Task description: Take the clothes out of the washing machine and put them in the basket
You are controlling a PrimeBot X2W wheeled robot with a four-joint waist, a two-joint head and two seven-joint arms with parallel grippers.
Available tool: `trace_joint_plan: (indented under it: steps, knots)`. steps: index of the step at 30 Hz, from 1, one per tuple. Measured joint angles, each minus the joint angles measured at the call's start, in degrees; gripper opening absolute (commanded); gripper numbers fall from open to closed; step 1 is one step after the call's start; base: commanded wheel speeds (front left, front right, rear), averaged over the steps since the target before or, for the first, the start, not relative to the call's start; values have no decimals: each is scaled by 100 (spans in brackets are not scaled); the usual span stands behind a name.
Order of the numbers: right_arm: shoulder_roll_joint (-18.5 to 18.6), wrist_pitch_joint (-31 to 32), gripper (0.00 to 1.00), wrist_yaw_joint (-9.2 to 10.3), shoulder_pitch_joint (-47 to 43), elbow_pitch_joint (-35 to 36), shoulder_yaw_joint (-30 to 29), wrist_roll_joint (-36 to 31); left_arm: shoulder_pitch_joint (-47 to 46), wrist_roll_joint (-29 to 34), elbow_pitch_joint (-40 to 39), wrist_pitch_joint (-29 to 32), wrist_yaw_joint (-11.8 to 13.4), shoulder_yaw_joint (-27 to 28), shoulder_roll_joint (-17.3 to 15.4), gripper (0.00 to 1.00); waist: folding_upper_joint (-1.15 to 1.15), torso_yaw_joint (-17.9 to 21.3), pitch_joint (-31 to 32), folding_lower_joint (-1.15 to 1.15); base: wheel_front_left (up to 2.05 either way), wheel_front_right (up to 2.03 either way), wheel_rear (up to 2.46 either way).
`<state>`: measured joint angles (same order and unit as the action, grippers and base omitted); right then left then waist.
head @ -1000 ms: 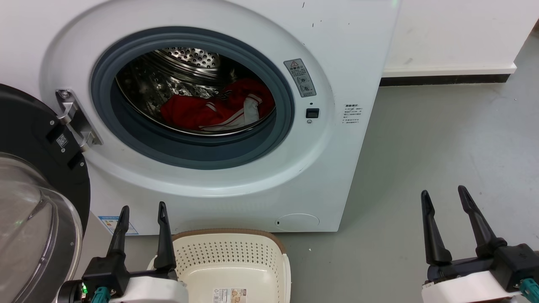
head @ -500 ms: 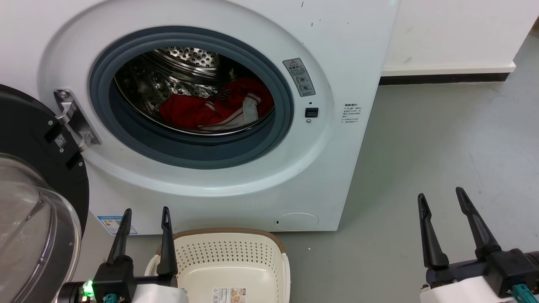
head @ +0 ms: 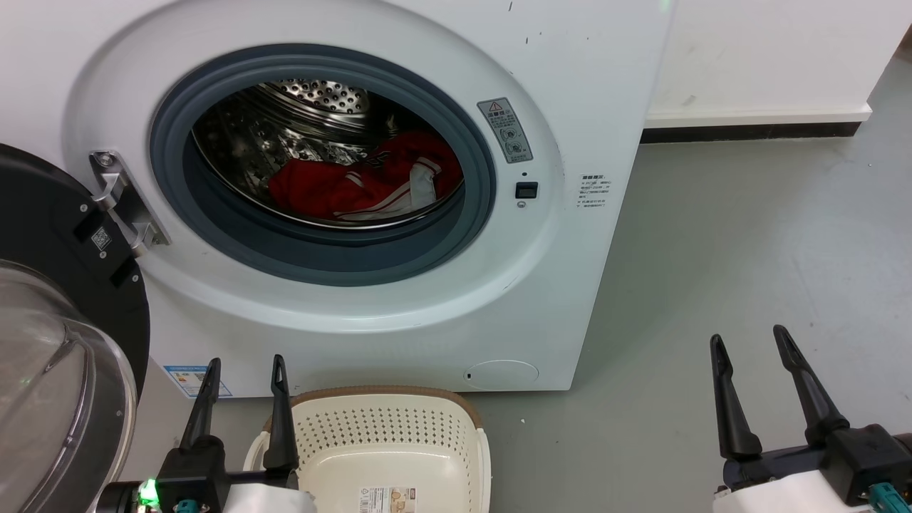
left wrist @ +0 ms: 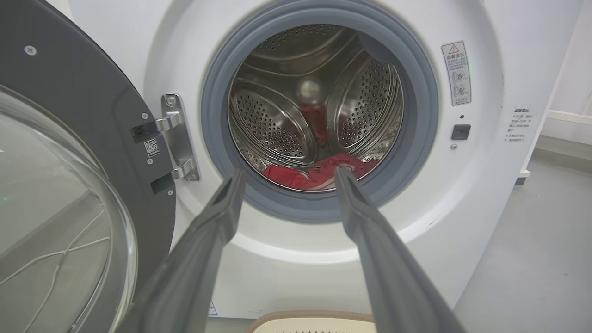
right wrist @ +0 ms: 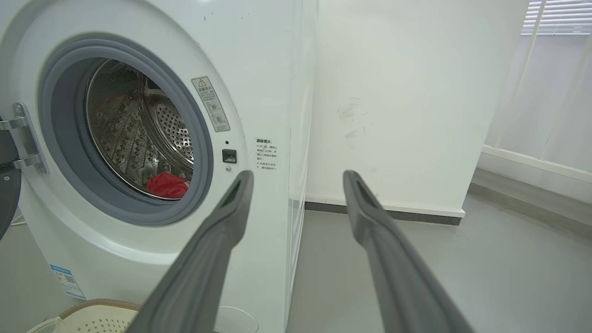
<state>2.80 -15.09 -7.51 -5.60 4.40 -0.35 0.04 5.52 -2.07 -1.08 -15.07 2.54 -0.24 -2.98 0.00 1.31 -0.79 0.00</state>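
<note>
**Red garment waits deep in the drum**

Nearest me, the left tool [head: 246, 360] and right tool [head: 747, 333] both hang spread apart, holding nothing. The basket [head: 388, 390] sits empty on the floor just beside the left tool, in front of the washing machine [head: 556, 285]. Farther in, the clothes [head: 342, 189] lie low in the drum, toward the right. On the reach, a tool might snag the grey gasket [head: 320, 260], or the open door [head: 43, 235] at left could crowd the left tool.

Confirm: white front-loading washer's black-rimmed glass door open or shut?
Open: black-rimmed glass door swung left off the porthole; red garment visible inside steel drum.
</note>
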Motion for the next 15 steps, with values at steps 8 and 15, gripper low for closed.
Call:
trace_joint_plan:
  steps: [8,15]
  knots:
    - [0,0,100,0,0,-18,16,-1,0,-2,36,0,0,8,2,100,0,-1,3,0,0,0,0]
    - [0,0,100,0,1,-2,46,-25,-1,-31,53,0,4,14,3,100,0,7,-1,0,0,0,0]
